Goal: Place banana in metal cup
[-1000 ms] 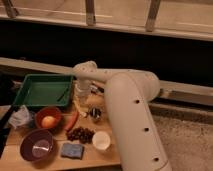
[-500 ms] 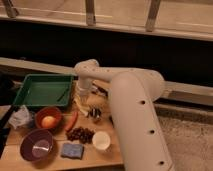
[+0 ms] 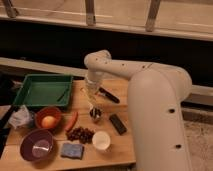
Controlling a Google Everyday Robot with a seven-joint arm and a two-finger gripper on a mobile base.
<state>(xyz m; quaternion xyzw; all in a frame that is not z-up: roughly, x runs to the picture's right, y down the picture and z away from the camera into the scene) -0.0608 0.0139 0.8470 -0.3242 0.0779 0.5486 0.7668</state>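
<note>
Alignment first: my gripper (image 3: 91, 94) hangs just above the metal cup (image 3: 95, 114), fingers closed on the banana (image 3: 91, 104), which dangles upright. Centre its tip over the opening, lower, then release.

We can read no writing, label, brand, number or sign on anything here. The claw (image 3: 91, 96) hangs over the tabletop (image 3: 119, 149), just above the metal cup (image 3: 95, 114), and we make out no marking on either of them.
</note>
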